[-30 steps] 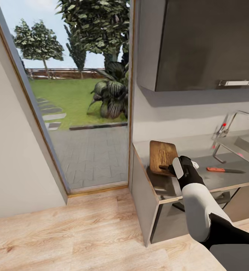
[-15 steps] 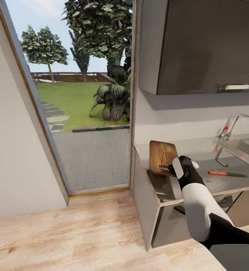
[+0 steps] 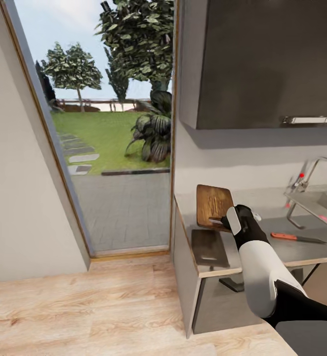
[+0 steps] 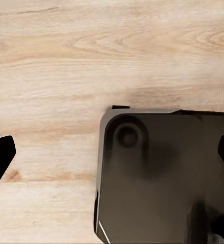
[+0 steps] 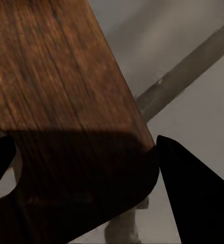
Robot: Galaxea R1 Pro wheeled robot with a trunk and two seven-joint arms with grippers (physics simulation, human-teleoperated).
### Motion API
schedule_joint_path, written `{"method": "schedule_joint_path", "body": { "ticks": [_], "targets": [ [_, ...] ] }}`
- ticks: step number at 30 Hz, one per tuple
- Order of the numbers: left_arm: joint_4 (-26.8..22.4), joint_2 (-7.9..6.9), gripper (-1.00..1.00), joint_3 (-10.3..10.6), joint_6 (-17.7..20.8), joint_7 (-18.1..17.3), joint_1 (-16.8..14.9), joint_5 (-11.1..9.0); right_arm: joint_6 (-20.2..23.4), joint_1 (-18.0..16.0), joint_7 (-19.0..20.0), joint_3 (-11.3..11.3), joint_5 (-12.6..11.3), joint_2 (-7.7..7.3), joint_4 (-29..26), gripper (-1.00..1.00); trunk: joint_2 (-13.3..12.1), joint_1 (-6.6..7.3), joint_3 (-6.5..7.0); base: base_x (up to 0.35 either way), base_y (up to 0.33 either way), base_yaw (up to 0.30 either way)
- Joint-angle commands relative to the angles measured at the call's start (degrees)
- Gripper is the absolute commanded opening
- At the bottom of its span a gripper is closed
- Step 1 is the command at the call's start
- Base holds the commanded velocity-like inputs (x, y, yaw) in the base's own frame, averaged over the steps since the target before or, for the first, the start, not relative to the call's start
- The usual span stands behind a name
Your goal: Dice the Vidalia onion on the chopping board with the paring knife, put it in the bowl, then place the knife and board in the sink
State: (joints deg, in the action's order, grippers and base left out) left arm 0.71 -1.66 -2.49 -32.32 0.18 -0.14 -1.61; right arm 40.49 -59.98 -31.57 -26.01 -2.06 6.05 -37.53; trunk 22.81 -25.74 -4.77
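My right gripper (image 3: 222,221) is shut on the near end of the dark-brown chopping board (image 3: 213,203) and holds it tilted above the left end of the grey countertop (image 3: 277,251). In the right wrist view the chopping board (image 5: 56,86) sits between the dark fingers (image 5: 193,198). The paring knife (image 3: 297,238), orange-handled, lies flat on the countertop to the right of my arm. The sink (image 3: 326,200) and its chrome tap (image 3: 309,173) are at the right edge. A small pink spot (image 3: 323,217) by the sink is too small to identify. The bowl is out of view. My left gripper (image 4: 112,157) hangs open over the floor.
A dark wall cabinet (image 3: 262,59) hangs above the countertop. A tall glass door (image 3: 109,148) onto a garden stands left of the counter's end. Pale wood floor (image 3: 109,306) spreads in front, and the robot's dark base (image 4: 162,183) is below the left gripper.
The whole picture has shifted, so the camera has moved; the counter now sits slightly lower and nearer. The right gripper still holds the board the same way, and the knife lies as before.
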Motion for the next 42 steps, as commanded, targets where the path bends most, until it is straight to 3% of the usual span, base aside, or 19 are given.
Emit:
{"method": "schedule_joint_path", "body": {
  "ticks": [1,13,18,21,25,29,31,37,40,42],
  "targets": [
    [0.02,0.05,1.00,-0.20,-0.59,-0.05,-0.04,-0.08,0.12,-0.05,-0.16,-0.18,-0.31,0.04,-0.09,-1.00,0.11,-0.05,-0.04,0.102,-0.195,0.117],
    [-0.65,0.77,1.00,-0.23,-2.37,0.03,-0.04,0.02,0.12,-0.05,-0.07,-0.18,-0.31,-0.21,-0.09,-1.00,0.11,-0.05,0.37,0.030,-0.043,0.062],
    [-3.55,0.66,1.00,-0.42,-4.05,0.08,-0.04,0.04,0.12,-0.05,-0.07,-0.18,-0.31,-0.19,-0.09,-1.00,0.11,-0.05,0.38,0.001,-0.001,0.003],
    [-7.70,0.74,1.00,-0.42,-3.28,0.14,-0.04,0.03,0.12,-0.05,-0.07,-0.18,-0.31,-0.23,-0.09,-1.00,0.11,-0.05,0.38,0.000,0.000,0.000],
    [-15.36,0.82,1.00,-0.27,2.90,0.17,-0.04,0.03,0.12,-0.05,-0.07,-0.18,-0.31,-0.24,-0.09,-1.00,0.11,-0.05,0.38,0.000,0.000,0.000],
    [-30.65,0.95,1.00,0.01,9.89,0.17,0.39,0.03,0.12,-0.05,-0.07,-0.18,-0.31,-0.25,-0.09,-1.00,0.11,-0.05,0.38,0.000,0.000,0.000],
    [-40.95,0.97,1.00,0.07,13.86,0.13,4.41,0.04,0.12,-0.05,-0.07,-0.18,-0.31,-0.25,-0.09,-1.00,0.11,-0.05,0.38,0.000,0.000,0.000],
    [-58.47,0.83,1.00,0.11,17.01,0.02,17.85,0.14,0.12,-0.05,-0.07,-0.18,-0.31,-0.25,-0.09,-1.00,0.11,-0.05,0.38,0.000,0.000,0.000],
    [-62.56,0.62,1.00,0.12,17.17,-0.05,21.76,0.06,0.12,-0.05,-0.07,-0.18,-0.31,-0.25,-0.09,-1.00,0.11,-0.05,0.38,0.000,0.000,0.000],
    [-62.87,0.57,1.00,0.12,17.19,-0.09,22.74,-0.04,0.12,-0.05,-0.07,-0.18,-0.31,-0.25,-0.09,-1.00,0.11,-0.05,0.38,0.000,0.000,0.000]
  ]
}}
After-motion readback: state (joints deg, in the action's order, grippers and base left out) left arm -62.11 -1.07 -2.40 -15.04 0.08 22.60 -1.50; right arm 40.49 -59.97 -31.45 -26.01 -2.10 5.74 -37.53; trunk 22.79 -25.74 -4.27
